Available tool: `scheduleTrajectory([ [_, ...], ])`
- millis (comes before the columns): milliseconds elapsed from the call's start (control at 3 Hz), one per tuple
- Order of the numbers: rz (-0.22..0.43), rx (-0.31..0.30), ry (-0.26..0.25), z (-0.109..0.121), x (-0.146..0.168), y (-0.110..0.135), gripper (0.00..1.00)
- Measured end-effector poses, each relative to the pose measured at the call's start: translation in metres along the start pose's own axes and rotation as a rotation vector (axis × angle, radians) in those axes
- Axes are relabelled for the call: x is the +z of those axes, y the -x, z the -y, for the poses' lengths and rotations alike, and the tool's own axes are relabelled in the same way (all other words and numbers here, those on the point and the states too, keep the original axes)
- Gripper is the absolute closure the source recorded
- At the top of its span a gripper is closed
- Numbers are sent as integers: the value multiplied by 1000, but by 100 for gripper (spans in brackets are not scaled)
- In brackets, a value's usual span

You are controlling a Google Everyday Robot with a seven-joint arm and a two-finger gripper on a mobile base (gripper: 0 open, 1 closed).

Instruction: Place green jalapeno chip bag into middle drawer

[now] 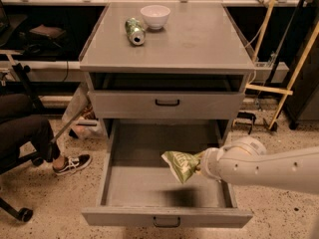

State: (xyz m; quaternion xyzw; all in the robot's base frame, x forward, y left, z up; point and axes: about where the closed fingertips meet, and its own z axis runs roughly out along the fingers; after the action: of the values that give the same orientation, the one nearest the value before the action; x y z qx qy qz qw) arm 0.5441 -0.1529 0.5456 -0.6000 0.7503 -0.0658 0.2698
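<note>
The grey cabinet (199,39) had its middle drawer (134,183) pulled out on the near side, with the white arm (269,171) reaching over it from the right. Its gripper (198,166) clasped the green jalapeno chip bag (180,165), which hung above the drawer floor, right of centre. On the cabinet top, near the back, sat a white bowl (155,16) and a crushed can (134,31).

Chip bag (180,166) in jaws over mid drawer (139,188); can (134,31) L of bowl (155,16) on cabinet top (199,39)

crinkly glossy green jalapeno chip bag (180,165) in smooth plastic gripper (199,168) above matt middle drawer (139,184).
</note>
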Motion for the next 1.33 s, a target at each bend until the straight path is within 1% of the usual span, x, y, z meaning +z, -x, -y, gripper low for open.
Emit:
scheduleTrajectory([
  [333,-24,-24,-7,8,6,-1,100],
  [667,-40,-1,8,7,21,-12,100],
  [1000,-104,68,18,16,57,-56,100],
  [1333,-185,143,28,16,101,-113,100],
])
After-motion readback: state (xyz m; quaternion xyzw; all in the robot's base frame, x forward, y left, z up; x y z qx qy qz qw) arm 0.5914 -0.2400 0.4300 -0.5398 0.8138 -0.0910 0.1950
